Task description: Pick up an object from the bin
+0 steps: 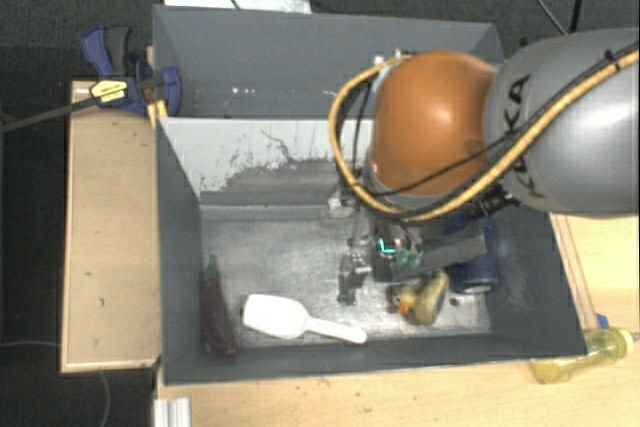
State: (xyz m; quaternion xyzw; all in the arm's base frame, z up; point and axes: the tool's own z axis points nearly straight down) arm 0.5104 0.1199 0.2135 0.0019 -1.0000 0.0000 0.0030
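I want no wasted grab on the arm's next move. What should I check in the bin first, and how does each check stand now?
1. The gripper is down inside the bin, near its floor: ok.
2. A thing lies right under the gripper: not ok, it looks like bare floor.
3. The nearest thing, the yellow-brown toy, lies beside the gripper, apart from it: ok.
4. The white scoop lies free near the front wall: ok.
5. The blue thing, partly hidden under the arm, is graspable: cannot tell.
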